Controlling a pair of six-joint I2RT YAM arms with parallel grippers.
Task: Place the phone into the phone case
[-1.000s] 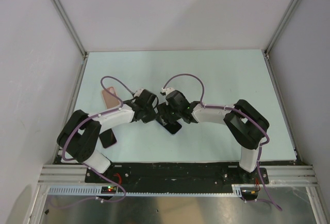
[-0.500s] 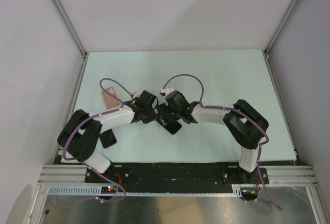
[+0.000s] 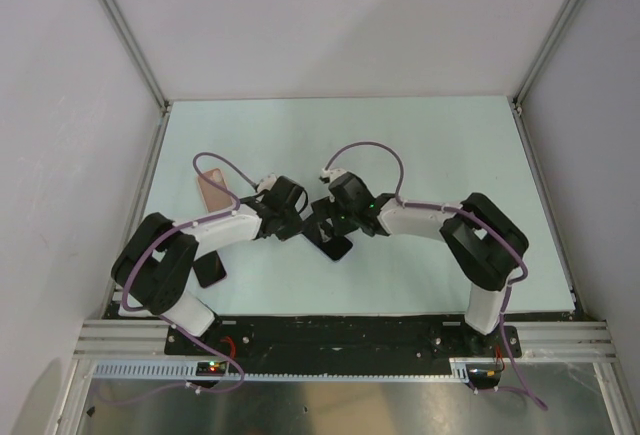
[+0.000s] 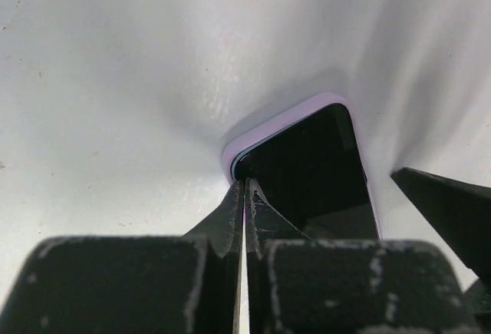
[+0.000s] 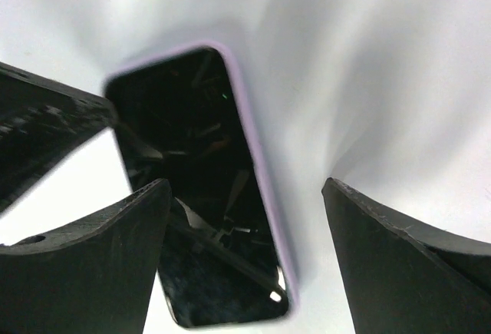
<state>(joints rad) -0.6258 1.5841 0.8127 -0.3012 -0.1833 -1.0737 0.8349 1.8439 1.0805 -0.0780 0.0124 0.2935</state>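
Note:
The phone (image 3: 337, 245) lies flat on the table between my two grippers, its glossy black face up, with the thin lilac rim of the phone case showing along its edge in the left wrist view (image 4: 307, 161) and the right wrist view (image 5: 192, 142). My left gripper (image 3: 303, 223) is shut, and its tips (image 4: 245, 183) touch the phone's near corner. My right gripper (image 3: 324, 217) is open and straddles the phone's long edge (image 5: 245, 184), one finger over the screen, the other over bare table. A salmon-pink object lies at the left, partly under the left arm's cable.
A flat black object (image 3: 210, 270) lies near the left arm's base, partly hidden by the arm. The pale green table (image 3: 420, 145) is enclosed by grey walls with metal posts at the far corners. The front rail runs along the near edge.
My right gripper has drawn back a little to the right, showing more of the phone. The left gripper and the case have hardly moved.

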